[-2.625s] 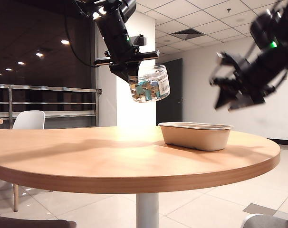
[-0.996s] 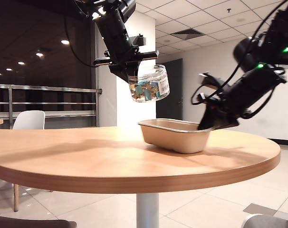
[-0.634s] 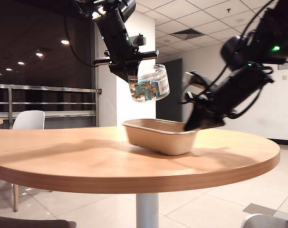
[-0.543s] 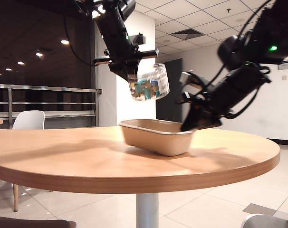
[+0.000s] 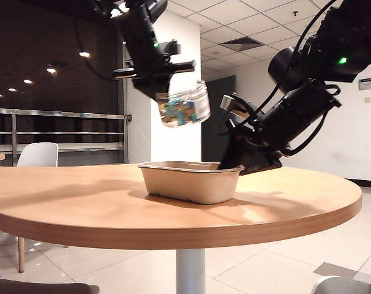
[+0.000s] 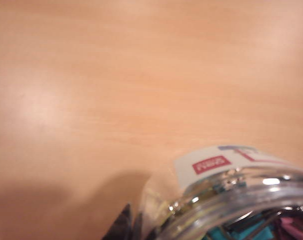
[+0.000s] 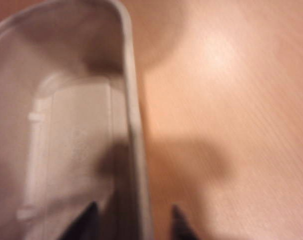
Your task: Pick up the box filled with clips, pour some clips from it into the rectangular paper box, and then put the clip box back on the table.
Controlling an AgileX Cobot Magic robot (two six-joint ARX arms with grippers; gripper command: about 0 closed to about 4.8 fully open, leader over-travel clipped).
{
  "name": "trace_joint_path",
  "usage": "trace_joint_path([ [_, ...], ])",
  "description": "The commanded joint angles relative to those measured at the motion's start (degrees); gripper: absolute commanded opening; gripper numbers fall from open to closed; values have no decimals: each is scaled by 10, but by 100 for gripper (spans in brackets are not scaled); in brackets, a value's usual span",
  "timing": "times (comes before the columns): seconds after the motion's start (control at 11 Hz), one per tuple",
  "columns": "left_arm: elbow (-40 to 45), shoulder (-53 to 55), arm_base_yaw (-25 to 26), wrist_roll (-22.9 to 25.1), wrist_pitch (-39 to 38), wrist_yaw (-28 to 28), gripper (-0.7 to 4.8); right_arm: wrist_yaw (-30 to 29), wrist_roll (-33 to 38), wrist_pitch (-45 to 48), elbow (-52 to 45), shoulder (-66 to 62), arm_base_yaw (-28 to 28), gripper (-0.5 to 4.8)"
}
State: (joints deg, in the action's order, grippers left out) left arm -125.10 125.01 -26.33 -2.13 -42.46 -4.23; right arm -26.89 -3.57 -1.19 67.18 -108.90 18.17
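High on the left of the exterior view, clamps the left gripper [image 5: 162, 86] tight on the jar [image 5: 184, 105], well above the table [image 5: 81, 202]. Keeps the jar clear of the wood, probably so that it can be swung and tipped freely. Tips it only slightly, so holds the clips [image 5: 176, 112] inside; none seen falling. From the left wrist view, looks past the jar's clear rim and white label down onto bare wood, with a few teal and pink clips [image 6: 226, 234] just showing inside.

Below the jar and a little to its right, rests the paper tray [image 5: 188, 180] flat on the table, open side up. Shows nothing inside in the right wrist view, as far as the blur allows. Puts the jar roughly over the tray's left part, which looks like lining up for the pour; judged not yet begun.

Further right, reaches the right gripper [image 5: 234, 160] down at a slant to the tray's right end. In the right wrist view, straddles the tray's wall [image 7: 134, 125] with the jaws apart, one fingertip [image 7: 89, 215] inside and the other outside, a gap on either side. Seems placed there to steady or shift the tray under the jar, not to lift it.
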Motion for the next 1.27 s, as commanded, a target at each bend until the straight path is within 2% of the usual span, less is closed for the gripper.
trace_joint_path([
  [0.09,-4,-6,4,7,-5,-10,-6,-6,8,12,3,34,-1,200],
  [0.54,-4,-6,5,17,-5,-11,-6,2,8,16,3,83,-1,199],
  [0.81,-3,-5,4,23,-3,-24,-6,54,8,26,3,117,-2,198],
  [1.0,-3,-5,3,38,-3,-22,-6,66,8,49,3,133,-5,198],
  [1.09,10,-6,-5,51,51,-9,-6,79,8,61,13,135,-9,198],
  [1.27,11,-6,-6,51,65,0,-6,79,8,62,14,135,-12,198],
])
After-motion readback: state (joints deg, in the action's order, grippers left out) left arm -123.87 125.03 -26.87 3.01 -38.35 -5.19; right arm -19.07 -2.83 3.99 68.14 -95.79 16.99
